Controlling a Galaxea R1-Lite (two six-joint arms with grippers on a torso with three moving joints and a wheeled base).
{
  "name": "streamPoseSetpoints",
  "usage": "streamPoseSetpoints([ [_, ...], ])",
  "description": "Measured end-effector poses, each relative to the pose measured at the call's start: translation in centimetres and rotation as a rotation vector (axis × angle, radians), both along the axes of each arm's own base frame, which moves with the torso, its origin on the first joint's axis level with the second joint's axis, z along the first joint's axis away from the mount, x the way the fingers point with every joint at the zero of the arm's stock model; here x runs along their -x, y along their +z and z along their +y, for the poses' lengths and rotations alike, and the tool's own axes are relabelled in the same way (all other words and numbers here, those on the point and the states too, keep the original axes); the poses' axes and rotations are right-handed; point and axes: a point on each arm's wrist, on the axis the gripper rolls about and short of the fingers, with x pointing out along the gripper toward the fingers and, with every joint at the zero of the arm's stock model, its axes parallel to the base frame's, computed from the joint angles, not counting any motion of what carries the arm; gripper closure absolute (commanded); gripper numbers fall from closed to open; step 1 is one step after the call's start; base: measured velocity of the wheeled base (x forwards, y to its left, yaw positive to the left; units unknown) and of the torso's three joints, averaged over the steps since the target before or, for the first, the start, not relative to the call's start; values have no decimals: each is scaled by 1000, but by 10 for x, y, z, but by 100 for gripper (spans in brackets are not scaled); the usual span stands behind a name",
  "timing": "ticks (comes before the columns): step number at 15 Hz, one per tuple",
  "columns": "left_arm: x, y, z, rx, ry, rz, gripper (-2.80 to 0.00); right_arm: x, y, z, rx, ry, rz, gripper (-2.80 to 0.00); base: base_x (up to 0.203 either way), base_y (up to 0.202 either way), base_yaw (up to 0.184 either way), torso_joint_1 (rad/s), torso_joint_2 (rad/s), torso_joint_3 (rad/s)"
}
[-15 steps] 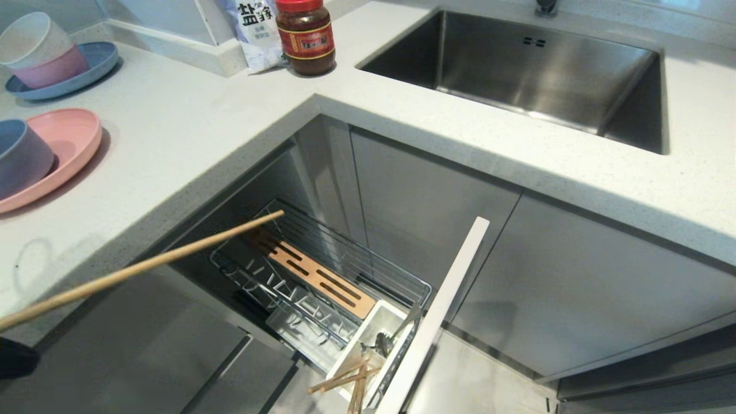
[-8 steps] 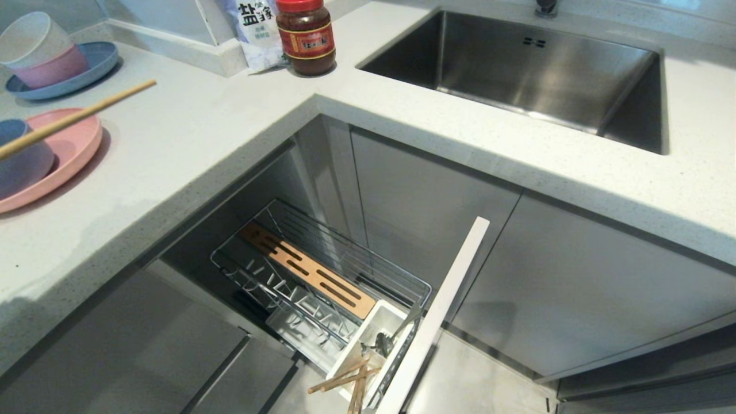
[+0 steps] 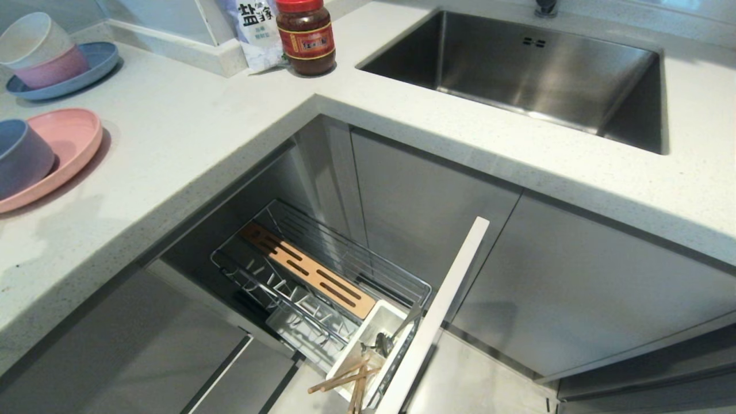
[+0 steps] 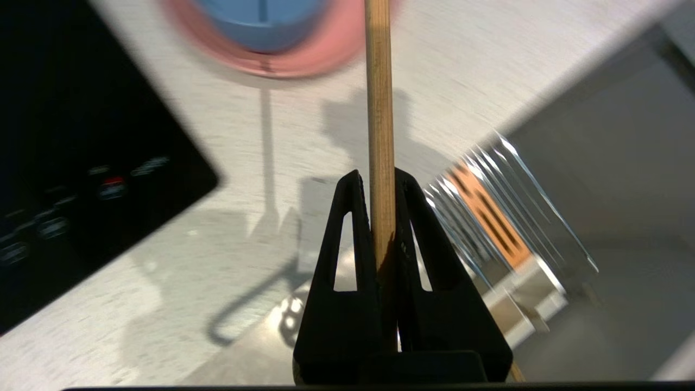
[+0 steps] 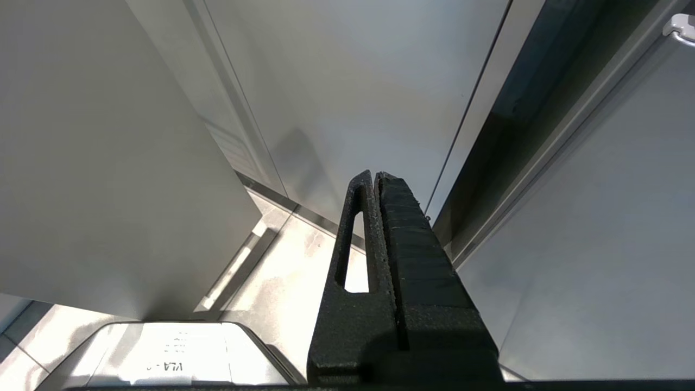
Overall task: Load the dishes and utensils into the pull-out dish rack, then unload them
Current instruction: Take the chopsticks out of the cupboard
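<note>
In the left wrist view my left gripper (image 4: 378,176) is shut on one light wooden chopstick (image 4: 379,98), held over the white counter. The stick points toward the pale-pink plate (image 4: 326,51) with the blue-grey bowl (image 4: 260,21) on it. In the head view that plate (image 3: 69,144) and bowl (image 3: 20,158) sit at the counter's left edge, and neither arm shows there. The pull-out dish rack (image 3: 270,282) stands open below the counter. Its white cup (image 3: 397,313) holds more chopsticks (image 3: 339,379) and a steel spoon (image 3: 384,343). My right gripper (image 5: 374,175) is shut and empty, parked low by cabinet fronts.
A black cooktop (image 4: 81,136) lies in the counter beside my left gripper. Cream and pink bowls on a blue plate (image 3: 63,83), a salt bag (image 3: 256,29) and a sauce jar (image 3: 306,37) stand at the back. The steel sink (image 3: 535,69) is on the right. The rack's pale front panel (image 3: 437,310) juts out.
The held chopstick swung from above the rack, up and left over the counter past the plate, then out of the head view. The rack and dishes stayed put.
</note>
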Motion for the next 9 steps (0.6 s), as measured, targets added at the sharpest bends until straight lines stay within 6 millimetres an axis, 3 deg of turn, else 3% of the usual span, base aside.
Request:
streamPoseSetpoints([
  [5, -13, -21, 22, 27, 366, 22, 0, 0, 0, 0, 0, 0, 0, 0, 0, 0, 0, 0, 0, 0],
  [9, -27, -32, 44, 92, 481, 77, 0, 0, 0, 0, 0, 0, 0, 0, 0, 0, 0, 0, 0, 0],
])
